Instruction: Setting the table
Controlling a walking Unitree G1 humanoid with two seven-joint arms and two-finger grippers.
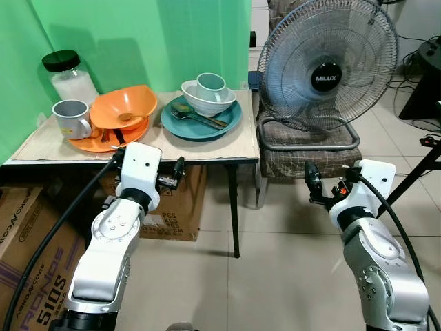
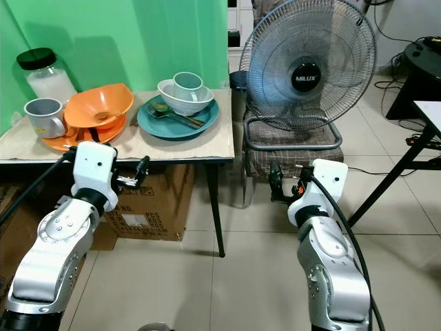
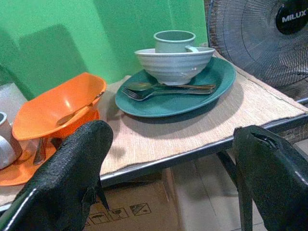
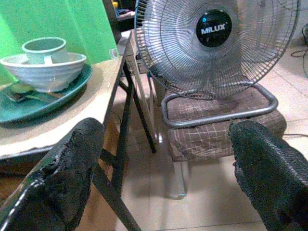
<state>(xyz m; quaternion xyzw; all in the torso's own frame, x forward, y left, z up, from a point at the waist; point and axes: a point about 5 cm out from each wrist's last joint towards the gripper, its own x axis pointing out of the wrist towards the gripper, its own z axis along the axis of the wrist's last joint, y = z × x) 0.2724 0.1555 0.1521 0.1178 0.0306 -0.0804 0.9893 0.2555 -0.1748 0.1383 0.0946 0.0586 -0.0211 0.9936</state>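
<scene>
Both tools raised before the worktop, nothing gripped.
Left tool released below the teal plate at 11 o'clock; right tool released beneath the fan.

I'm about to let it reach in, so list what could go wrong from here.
The cup sits loose in the white bowl on the teal plate; lifting the plate may topple the stack. The orange bowl already tilts and may slide. The right gripper is near the fan and could knock it.
</scene>
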